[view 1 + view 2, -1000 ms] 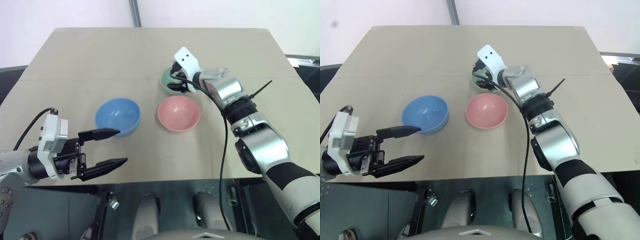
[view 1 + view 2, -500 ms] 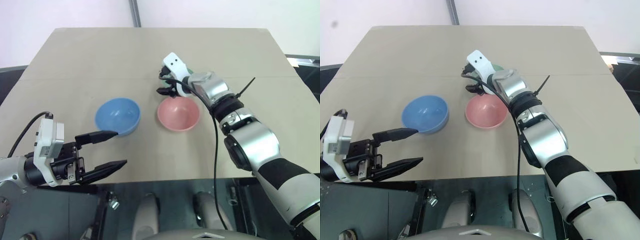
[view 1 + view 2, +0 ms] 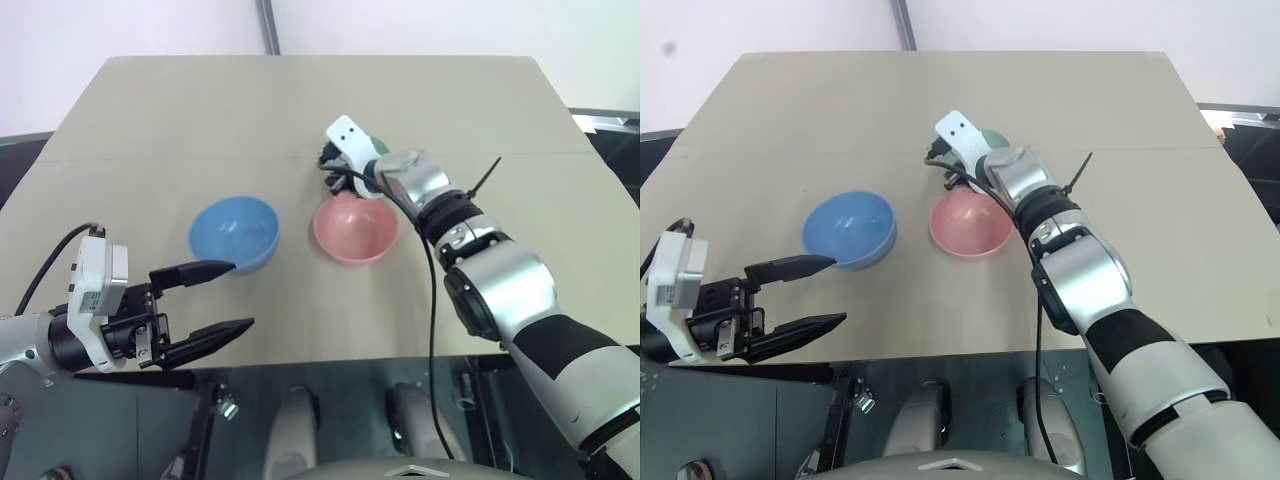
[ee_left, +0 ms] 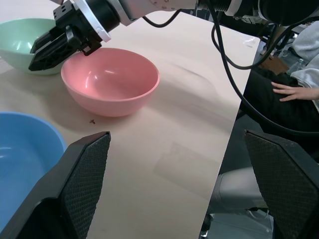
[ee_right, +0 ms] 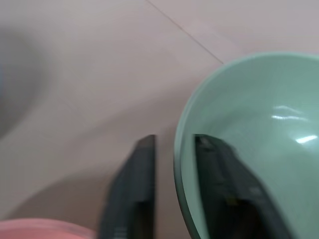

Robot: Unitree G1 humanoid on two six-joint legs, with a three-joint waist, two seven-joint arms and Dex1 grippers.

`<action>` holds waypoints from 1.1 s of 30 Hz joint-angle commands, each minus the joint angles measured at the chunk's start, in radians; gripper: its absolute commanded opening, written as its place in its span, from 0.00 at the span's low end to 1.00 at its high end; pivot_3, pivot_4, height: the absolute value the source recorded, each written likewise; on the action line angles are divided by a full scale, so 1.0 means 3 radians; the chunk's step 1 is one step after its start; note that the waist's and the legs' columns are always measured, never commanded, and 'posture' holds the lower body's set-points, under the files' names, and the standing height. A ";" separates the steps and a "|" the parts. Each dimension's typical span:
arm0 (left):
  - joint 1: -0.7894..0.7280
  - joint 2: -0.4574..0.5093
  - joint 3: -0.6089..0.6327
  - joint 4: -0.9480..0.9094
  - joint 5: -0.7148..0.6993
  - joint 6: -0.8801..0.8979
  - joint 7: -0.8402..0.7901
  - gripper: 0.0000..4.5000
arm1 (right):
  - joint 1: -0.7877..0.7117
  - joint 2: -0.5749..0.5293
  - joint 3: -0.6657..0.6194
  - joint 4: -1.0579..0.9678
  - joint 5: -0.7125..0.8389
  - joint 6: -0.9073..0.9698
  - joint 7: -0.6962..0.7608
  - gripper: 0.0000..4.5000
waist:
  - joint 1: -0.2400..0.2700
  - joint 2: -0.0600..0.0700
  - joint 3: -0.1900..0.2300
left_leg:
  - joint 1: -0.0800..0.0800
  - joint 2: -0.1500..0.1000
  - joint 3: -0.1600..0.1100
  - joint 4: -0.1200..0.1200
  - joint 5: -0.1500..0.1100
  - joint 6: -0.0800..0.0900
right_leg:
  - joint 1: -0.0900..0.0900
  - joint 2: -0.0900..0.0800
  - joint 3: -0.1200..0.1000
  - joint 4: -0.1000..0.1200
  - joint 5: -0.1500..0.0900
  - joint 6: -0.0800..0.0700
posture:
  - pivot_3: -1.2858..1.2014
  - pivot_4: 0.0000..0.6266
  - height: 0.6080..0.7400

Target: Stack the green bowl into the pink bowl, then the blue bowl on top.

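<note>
My right pincer [image 5: 172,189] is pinched on the rim of the small round mint-green plastic bowl [image 5: 249,144], 1 finger inside, 1 outside. That bowl sits on the tan table [image 3: 300,100], just behind the small round salmon-pink plastic bowl [image 3: 356,228]. The round sky-blue plastic bowl [image 3: 234,232] stands left of the pink one. My left pincer [image 3: 207,300] is spread wide, holding nothing, near the table's front edge.

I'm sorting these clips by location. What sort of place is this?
Probably a robot test lab: a plain tan tabletop holding just three smooth plastic bowls, sky-blue, salmon-pink and mint-green, with a seated person alongside.
</note>
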 commanded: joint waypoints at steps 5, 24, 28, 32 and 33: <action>-0.0014 -0.0024 0.0055 -0.0108 -0.0058 -0.0053 0.0037 1.00 | -0.0124 -0.0141 0.0119 -0.0291 -0.0188 -0.0333 0.0183 0.02 | -0.0002 0.0002 0.0001 | 0.0000 0.0000 0.0000 0.0000 0.0000 0.0000 | 0.0000 0.0000 0.0000 0.0001 0.0000 0.0000 | 0.52 0.24 1.00; -0.0392 -0.0103 -0.0230 0.0212 0.0101 -0.0183 0.0198 1.00 | 0.1857 -0.1536 0.0585 -0.5169 0.0709 0.2065 0.1352 0.23 | 0.0051 0.0004 0.0003 | 0.0021 0.0001 -0.0001 0.0001 0.0000 0.0000 | 0.0015 0.0003 0.0003 0.0003 -0.0003 0.0000 | 0.52 0.24 1.00; -0.0420 -0.0061 -0.0195 0.0230 0.0098 -0.0158 0.0189 1.00 | 0.1834 -0.1495 0.0585 -0.5182 0.0725 0.2015 0.1154 0.59 | 0.0049 0.0002 0.0002 | 0.0020 0.0000 0.0002 0.0006 0.0001 0.0000 | 0.0017 0.0002 0.0006 0.0002 -0.0002 0.0000 | 0.52 0.24 1.00; -0.0342 -0.0012 -0.0151 0.0092 0.0487 -0.0150 0.0582 1.00 | 0.1928 -0.1507 0.0263 -0.5426 0.1015 0.1757 0.1198 0.64 | 0.0050 0.0003 0.0002 | 0.0015 0.0000 0.0002 0.0002 0.0000 0.0000 | 0.0013 0.0002 0.0006 0.0000 -0.0002 0.0000 | 0.52 0.24 1.00; -0.0326 0.0045 -0.0138 0.0046 0.0539 -0.0077 0.0666 1.00 | 0.2013 -0.1582 0.0153 -0.5573 0.1127 0.1700 0.1270 0.64 | 0.0053 0.0003 0.0002 | 0.0013 0.0000 0.0001 0.0000 0.0000 0.0000 | 0.0011 0.0002 0.0005 -0.0002 -0.0002 0.0000 | 0.52 0.24 1.00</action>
